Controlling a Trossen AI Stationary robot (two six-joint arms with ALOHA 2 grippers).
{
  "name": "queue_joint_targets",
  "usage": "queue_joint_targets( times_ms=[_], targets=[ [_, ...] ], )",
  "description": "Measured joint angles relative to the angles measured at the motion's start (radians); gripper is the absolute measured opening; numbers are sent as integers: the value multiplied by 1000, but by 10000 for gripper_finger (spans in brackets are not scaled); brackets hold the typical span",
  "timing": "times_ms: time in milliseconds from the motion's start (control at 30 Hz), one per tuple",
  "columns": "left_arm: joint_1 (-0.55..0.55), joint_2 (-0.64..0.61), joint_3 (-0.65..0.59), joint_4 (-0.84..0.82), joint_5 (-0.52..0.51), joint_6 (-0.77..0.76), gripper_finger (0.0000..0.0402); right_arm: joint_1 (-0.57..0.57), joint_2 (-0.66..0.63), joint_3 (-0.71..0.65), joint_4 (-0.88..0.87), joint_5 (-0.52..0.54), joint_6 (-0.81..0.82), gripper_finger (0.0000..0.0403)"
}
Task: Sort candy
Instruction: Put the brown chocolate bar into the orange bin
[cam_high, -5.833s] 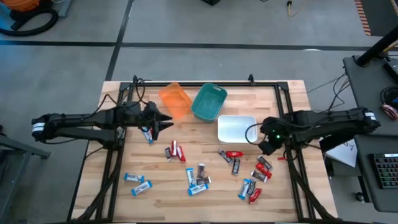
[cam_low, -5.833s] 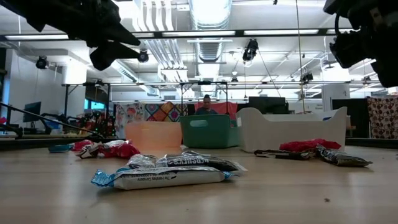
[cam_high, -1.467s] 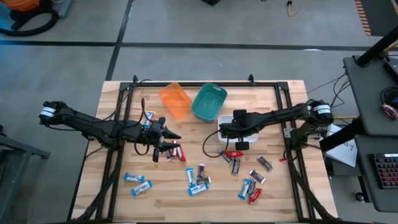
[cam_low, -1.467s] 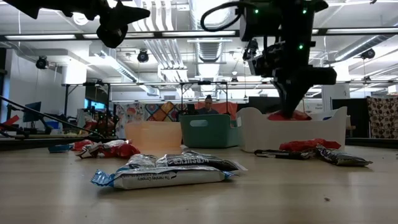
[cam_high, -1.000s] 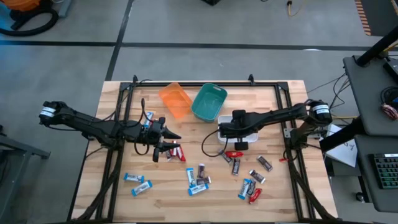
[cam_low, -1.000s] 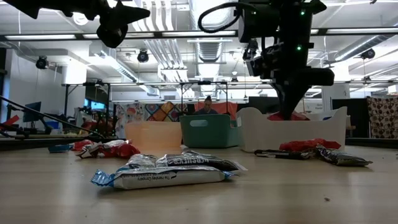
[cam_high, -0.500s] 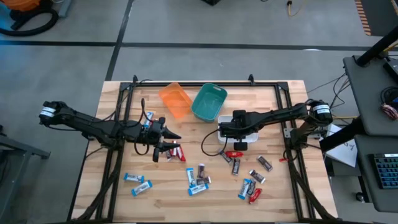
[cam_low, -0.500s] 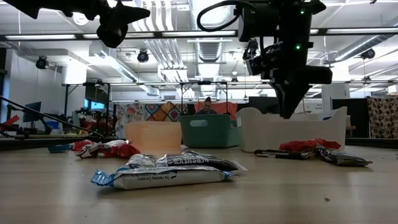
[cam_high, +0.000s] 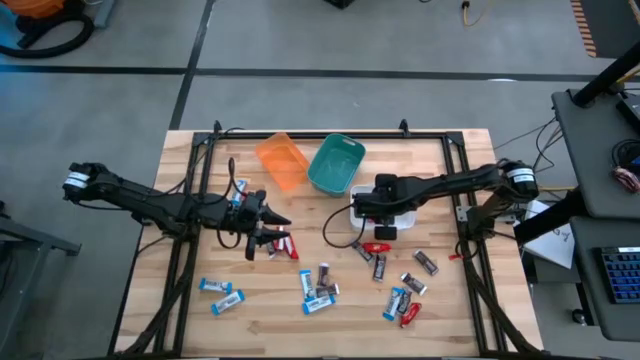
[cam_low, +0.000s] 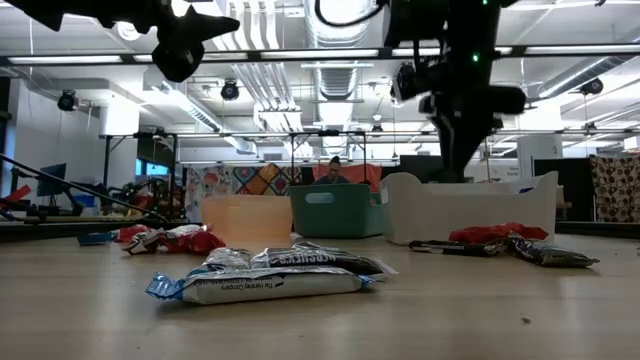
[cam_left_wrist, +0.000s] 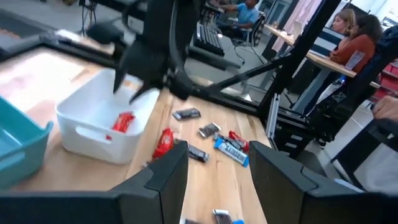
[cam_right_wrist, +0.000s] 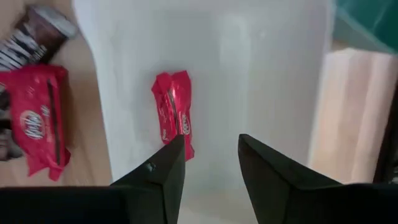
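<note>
While the right gripper (cam_right_wrist: 208, 163) hangs above the white bin (cam_high: 405, 218), its fingers stand parted with nothing between them, and one red candy (cam_right_wrist: 173, 112) lies loose on the bin floor below. In the high view that bin sits at about 2 o'clock from the table's middle, with the teal bin (cam_high: 336, 164) and orange bin (cam_high: 281, 160) toward 12 and 11 o'clock. The left gripper (cam_left_wrist: 214, 174) hovers near 9 o'clock over a small cluster of red and dark candy (cam_high: 282, 244); its fingers are also spread and empty.

Most of the candy remains scattered on the wood: blue-and-white bars (cam_high: 222, 294) near 7 o'clock, a mixed group (cam_high: 320, 284) at 6 o'clock, more red, dark and blue pieces (cam_high: 405, 292) toward 4 o'clock.

Risk lies in the tight clusters. A descending gripper could likely pinch two overlapping wrappers of different colours together, or the slick foil might slip free on the way across. A low swing could also clip the light bin's rim and shove it.
</note>
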Motion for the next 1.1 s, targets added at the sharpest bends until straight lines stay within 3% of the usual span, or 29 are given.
queue_joint_targets(
  times_ms=[267, 800, 1100],
  targets=[
    [-24, 0, 0, -181, 37, -148, 153, 11, -78, 109, -35, -35, 87, 130],
    [-117, 0, 0, -683, 72, -750, 153, 120, -263, 103, 31, -55, 190, 124],
    [-117, 50, 0, -744, -44, -903, 153, 143, -258, 103, 78, -53, 178, 120]
  ],
)
